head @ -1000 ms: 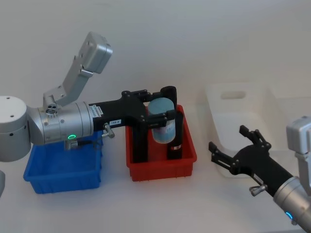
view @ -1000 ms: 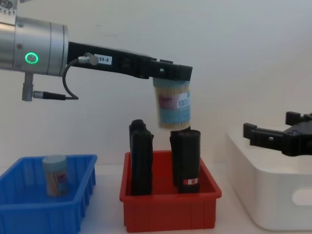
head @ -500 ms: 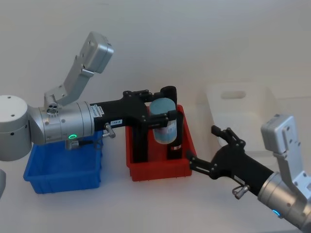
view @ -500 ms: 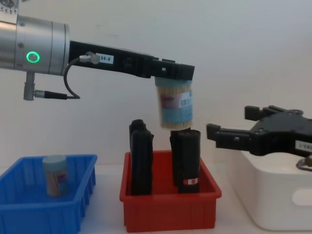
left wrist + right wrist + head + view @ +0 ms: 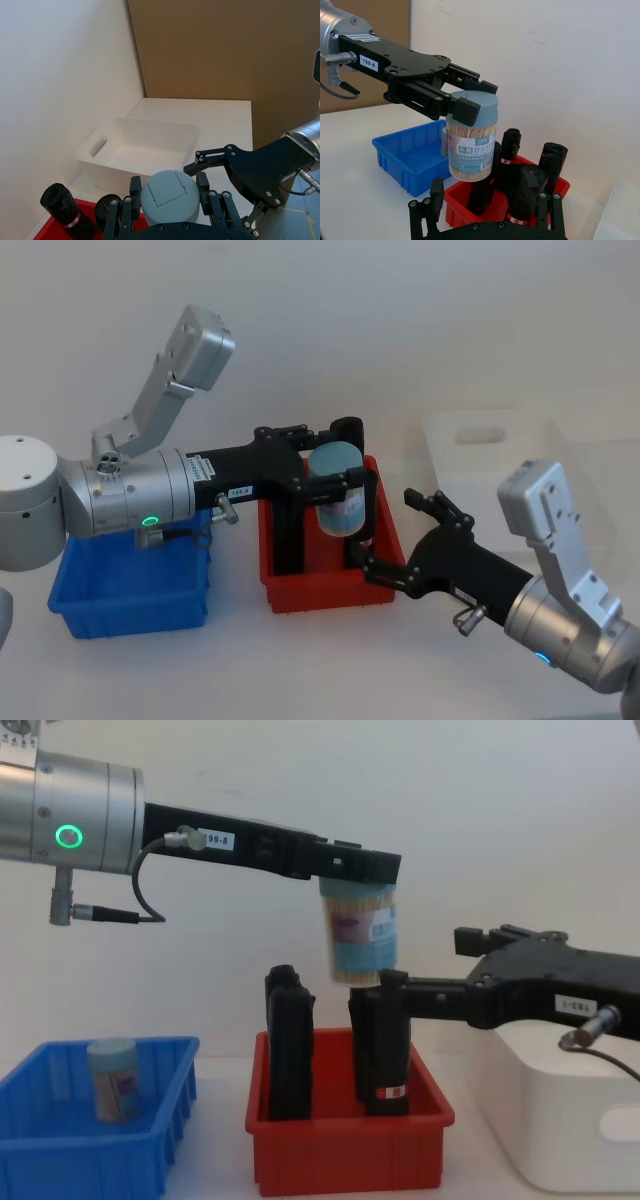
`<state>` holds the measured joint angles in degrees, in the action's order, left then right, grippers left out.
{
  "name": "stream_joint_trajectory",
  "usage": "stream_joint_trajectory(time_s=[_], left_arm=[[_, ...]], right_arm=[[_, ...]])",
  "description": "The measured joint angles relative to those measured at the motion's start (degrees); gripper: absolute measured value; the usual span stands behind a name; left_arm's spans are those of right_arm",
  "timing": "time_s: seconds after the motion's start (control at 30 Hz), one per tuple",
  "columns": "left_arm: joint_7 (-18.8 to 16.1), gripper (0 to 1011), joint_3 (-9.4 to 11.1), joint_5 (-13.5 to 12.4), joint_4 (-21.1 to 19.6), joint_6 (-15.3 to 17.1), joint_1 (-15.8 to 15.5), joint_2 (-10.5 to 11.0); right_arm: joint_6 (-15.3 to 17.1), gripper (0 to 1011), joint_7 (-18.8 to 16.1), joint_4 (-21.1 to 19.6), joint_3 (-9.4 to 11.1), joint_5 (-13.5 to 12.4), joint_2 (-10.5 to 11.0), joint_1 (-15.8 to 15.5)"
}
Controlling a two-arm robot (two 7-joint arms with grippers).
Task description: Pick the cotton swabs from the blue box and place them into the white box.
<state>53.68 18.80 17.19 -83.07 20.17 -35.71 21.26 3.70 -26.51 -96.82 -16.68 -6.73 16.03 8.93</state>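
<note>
White table [image 5: 230, 660]; cotton swabs [image 5: 362, 942] hang under left pincer [image 5: 360, 872], lid gripped.

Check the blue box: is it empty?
No: one cotton swabs jar stands upright in the blue box, while the left claw holds another above the red bin.
</note>
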Motion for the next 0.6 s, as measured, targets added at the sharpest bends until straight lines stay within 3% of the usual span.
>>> stream_joint_trajectory(time_s=[0.6], left_arm=[[0.1, 670, 0.0, 0.0, 0.0, 0.0, 0.0, 0.0]], right_arm=[[-1.5, 1002, -2.5, 5.4, -1.1, -0.2, -3.1, 4.9]])
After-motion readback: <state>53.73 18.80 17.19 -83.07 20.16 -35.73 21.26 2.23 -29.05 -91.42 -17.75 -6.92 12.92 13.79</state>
